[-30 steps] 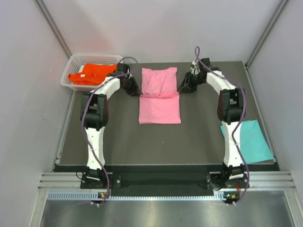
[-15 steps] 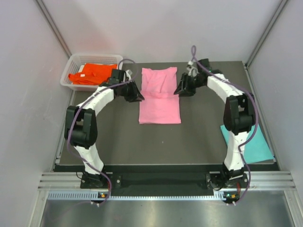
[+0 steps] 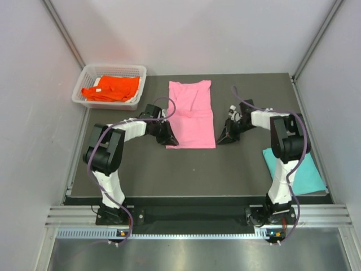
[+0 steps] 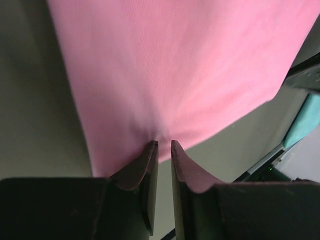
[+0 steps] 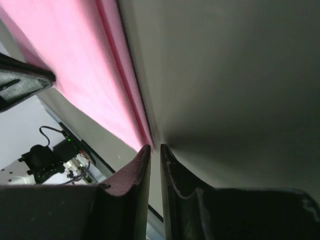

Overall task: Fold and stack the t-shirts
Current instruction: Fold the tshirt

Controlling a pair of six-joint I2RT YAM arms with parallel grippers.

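Left gripper [image 4: 164, 142] is over the pink shirt [image 3: 192, 113] at its 7 o'clock corner. Right gripper [image 5: 155, 146], fingers nearly together, holds nothing; its arm half-hides the teal shirt [image 3: 307, 169].

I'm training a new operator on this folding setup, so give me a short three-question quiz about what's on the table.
1. True or false: the orange shirt lies in the basket.
2. The teal shirt lies: A in the basket, B at the table's far edge, C beside the right arm.
3. What lies flat between the left gripper and the right gripper?
Key: 1 true; 2 C; 3 the pink shirt.
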